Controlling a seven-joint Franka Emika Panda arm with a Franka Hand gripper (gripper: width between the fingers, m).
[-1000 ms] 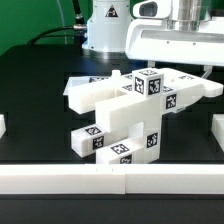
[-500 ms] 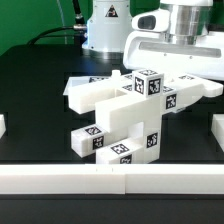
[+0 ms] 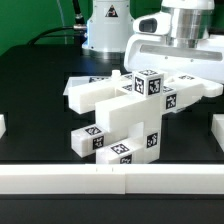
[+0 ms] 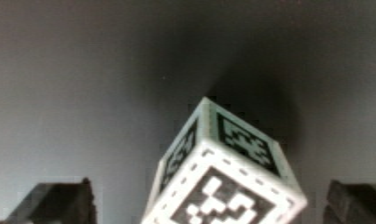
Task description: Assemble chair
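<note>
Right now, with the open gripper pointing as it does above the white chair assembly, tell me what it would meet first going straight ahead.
Probably the tagged top end of the white plastic chair part, which sits between the open gripper fingers in the wrist view. How far off it is cannot be told.

We see a white blocky plastic chair part [image 4: 217,170], blurred and close, rising corner-first with black-and-white square tags [image 4: 240,143] on its faces, set between the two dark jaws standing wide apart and clear of it, over a dim grey-black surface [image 4: 96,80].
</note>
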